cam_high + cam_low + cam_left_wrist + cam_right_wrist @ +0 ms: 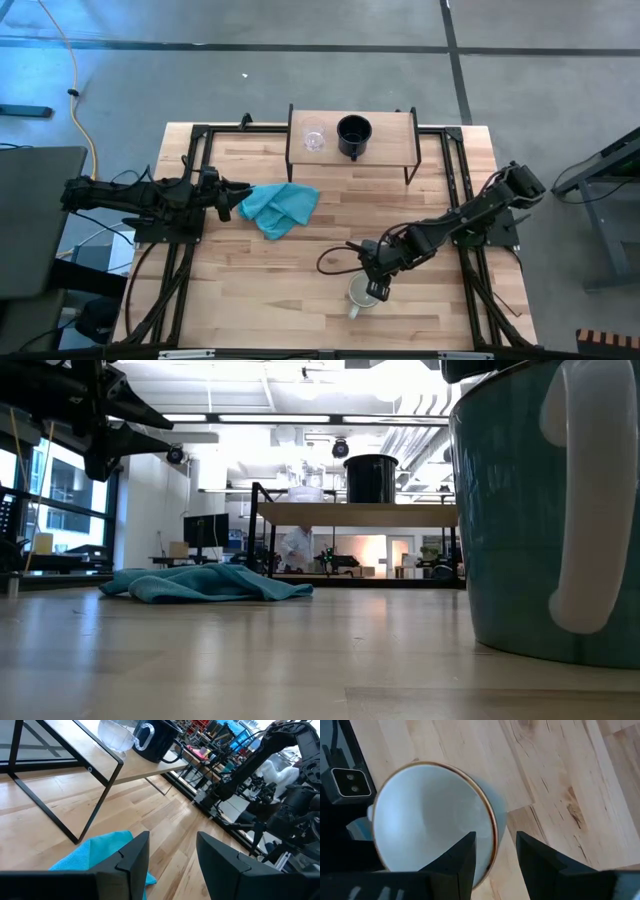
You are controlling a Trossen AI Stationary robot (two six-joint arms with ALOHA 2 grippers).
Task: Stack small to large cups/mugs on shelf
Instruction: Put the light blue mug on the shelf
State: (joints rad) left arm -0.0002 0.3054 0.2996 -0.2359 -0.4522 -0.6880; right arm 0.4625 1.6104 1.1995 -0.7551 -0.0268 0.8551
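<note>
Step in hand: right gripper (374, 289) is hovering over the pale mug (359, 294) on the worktop (300, 290), fingers parted astride its rim, nothing gripped yet.
Already placed: glass cup (314, 138) and black mug (353, 133) are sitting side by side on the shelf (390, 125).
Left gripper (224, 199): waiting beside the teal cloth (280, 207), fingers released.
Next move: calling for closing on the rim, then lifting toward the shelf.

The shelf (385, 124) is pale wood on black legs, above a light, striped wooden table (270, 280). On it stand a clear glass (314, 138) and a black mug (353, 133). The cloth (280, 206) is turquoise. The pale mug (432, 820) has a white interior and a thin brown rim; both arms are dark.
</note>
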